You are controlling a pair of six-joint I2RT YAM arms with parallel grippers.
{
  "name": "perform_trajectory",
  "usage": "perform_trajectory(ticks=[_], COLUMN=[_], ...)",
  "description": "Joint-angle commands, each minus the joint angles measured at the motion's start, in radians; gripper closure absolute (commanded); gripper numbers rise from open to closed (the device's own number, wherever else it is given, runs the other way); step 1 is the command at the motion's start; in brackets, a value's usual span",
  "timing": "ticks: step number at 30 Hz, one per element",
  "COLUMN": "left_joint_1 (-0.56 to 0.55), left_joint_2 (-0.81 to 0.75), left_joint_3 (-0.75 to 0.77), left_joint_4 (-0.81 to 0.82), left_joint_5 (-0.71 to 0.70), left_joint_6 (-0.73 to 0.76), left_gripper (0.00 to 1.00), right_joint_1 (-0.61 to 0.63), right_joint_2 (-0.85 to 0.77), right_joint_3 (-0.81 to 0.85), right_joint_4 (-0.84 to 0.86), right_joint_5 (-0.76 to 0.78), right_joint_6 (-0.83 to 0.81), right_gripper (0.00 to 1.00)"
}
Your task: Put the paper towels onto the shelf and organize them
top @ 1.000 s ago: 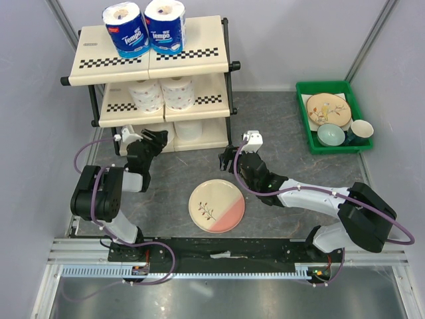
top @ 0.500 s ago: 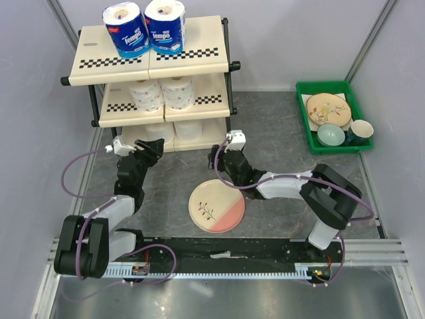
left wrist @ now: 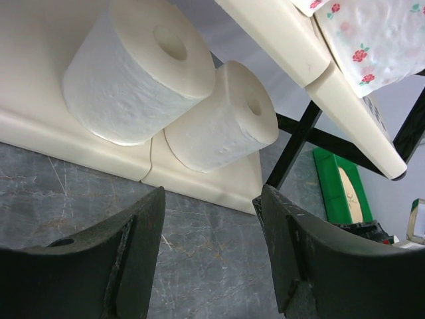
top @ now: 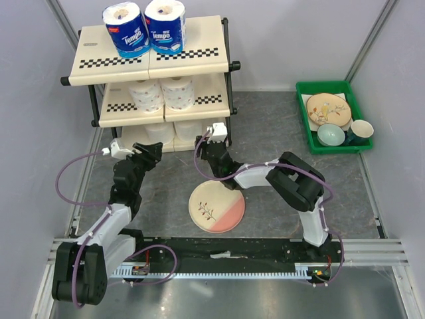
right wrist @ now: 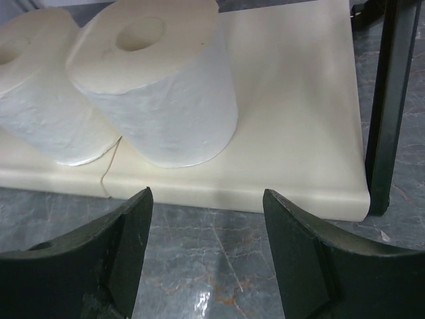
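Note:
The shelf [top: 199,40] stands at the back left. Two blue-wrapped paper towels [top: 126,30] stand on its top tier, two flower-printed rolls [top: 163,94] on the middle tier, and two plain white rolls [top: 174,131] on the bottom tier. My left gripper [top: 149,151] hovers open and empty over the floor just in front of the bottom tier. In its wrist view my left gripper [left wrist: 211,199] faces the two plain rolls [left wrist: 133,80]. My right gripper [top: 201,147] is open and empty just short of the bottom panel [right wrist: 299,133], facing the right-hand roll [right wrist: 159,86].
A pink-and-cream plate [top: 216,206] lies on the grey floor between the arms. A green tray [top: 302,93] with a plate, a bowl and a cup sits at the back right. The shelf's black frame post [right wrist: 388,100] rises right of my right gripper.
My right gripper has swung left towards the bottom tier of the shelf. My left gripper has drawn back a little from the shelf. The rolls have not moved.

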Motion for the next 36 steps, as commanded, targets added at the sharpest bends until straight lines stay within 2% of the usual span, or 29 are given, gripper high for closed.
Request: perform_trajectory(ticks=[1, 7, 13, 22, 28, 36], left_joint_1=[-0.002, -0.002, -0.002, -0.002, -0.002, -0.002], left_joint_2=[-0.02, -0.048, -0.059, -0.062, -0.057, -0.06], left_joint_3=[0.032, 0.031, 0.038, 0.038, 0.041, 0.04], left_joint_4=[-0.027, -0.045, -0.059, -0.064, -0.064, -0.064], left_joint_5=[-0.002, -0.006, -0.014, -0.022, -0.023, -0.023], left_joint_6=[0.049, 0.058, 0.072, 0.08, 0.081, 0.078], left_gripper=[0.33, 0.33, 0.33, 0.32, 0.32, 0.32], right_joint_1=[0.002, 0.001, -0.008, -0.03, -0.045, -0.051], right_joint_2=[0.064, 0.121, 0.198, 0.239, 0.265, 0.294], right_joint_3=[0.061, 0.138, 0.188, 0.221, 0.236, 0.259], right_joint_4=[0.11, 0.115, 0.23, 0.218, 0.273, 0.325], right_joint_5=[0.123, 0.242, 0.263, 0.34, 0.328, 0.237], right_joint_6=[-0.02, -0.028, -0.135, -0.173, -0.261, -0.328], right_gripper=[0.26, 0.3, 0.28, 0.27, 0.25, 0.23])
